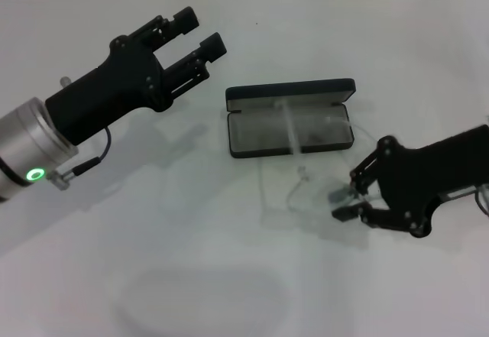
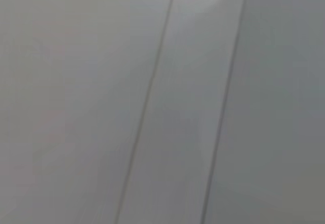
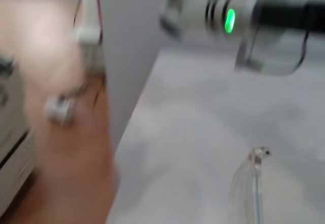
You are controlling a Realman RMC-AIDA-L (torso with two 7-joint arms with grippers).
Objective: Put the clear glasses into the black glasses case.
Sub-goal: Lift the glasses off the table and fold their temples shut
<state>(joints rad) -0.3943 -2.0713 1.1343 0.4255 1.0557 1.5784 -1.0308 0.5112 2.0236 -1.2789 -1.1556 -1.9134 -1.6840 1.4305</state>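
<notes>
Head view: black glasses case (image 1: 290, 120) lies open on the white table (image 1: 428, 54), lid up at the far side, long axis running 9-to-3. Clear glasses (image 1: 302, 150) are hard to trace; one see-through temple is held in the air above the grey tray along 12-to-6, and a curved tip hangs above the table at about 6 o'clock of the case, so part of the frame is above the case and part hangs over the near rim. Right gripper (image 1: 344, 204) is held above the table, at roughly 5 o'clock from the case, fingers pointing toward 9 o'clock, jaws nearly closed, pinching the frame of the clear glasses. The curved temple tip hangs just beside it, at about 9 to 10 o'clock from the fingertips. Left gripper (image 1: 200, 34) hangs raised at about 10 o'clock of the case, fingers spread and empty, well apart from the glasses. My read: the right arm has the glasses, so the next move falls to the left arm, reaching toward them.

Left wrist view: only plain pale surface with faint seams; no task thing, no fingers visible.

Right wrist view: a clear temple end of the glasses shows near the frame's low edge over the table; the left arm's green-lit wrist is farther off. Own fingers not visible.
</notes>
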